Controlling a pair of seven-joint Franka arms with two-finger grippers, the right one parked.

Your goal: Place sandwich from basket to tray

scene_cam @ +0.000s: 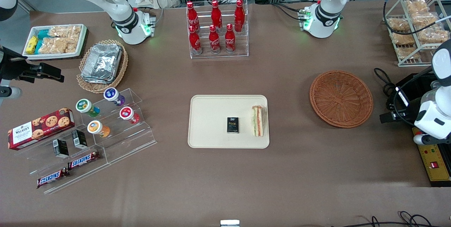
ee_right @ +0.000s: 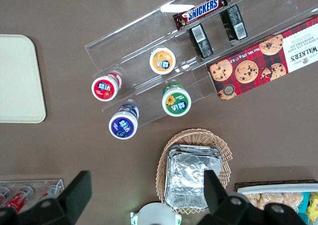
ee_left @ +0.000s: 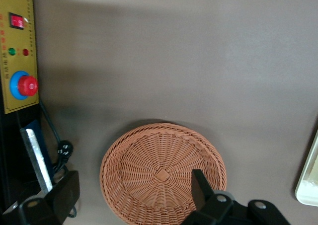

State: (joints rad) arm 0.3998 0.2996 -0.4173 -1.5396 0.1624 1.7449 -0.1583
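The sandwich [scene_cam: 258,121] lies on the cream tray [scene_cam: 211,114], at the tray's edge nearest the working arm, beside a small black box [scene_cam: 233,125]. The reddish-brown wicker basket [scene_cam: 341,99] stands empty on the table between the tray and the working arm. My left gripper [scene_cam: 394,107] hovers beside the basket toward the working arm's end of the table. In the left wrist view the gripper [ee_left: 133,178] is open wide with nothing between its fingers [ee_left: 199,185], and the empty basket [ee_left: 159,160] is below it. A corner of the tray [ee_left: 310,185] shows there too.
A yellow control box [scene_cam: 435,160] with cables sits at the table edge by the working arm. A wire rack of snack bags [scene_cam: 419,26] and a rack of cola bottles [scene_cam: 216,29] stand farther back. An acrylic display of cups [scene_cam: 105,114] is toward the parked arm's end.
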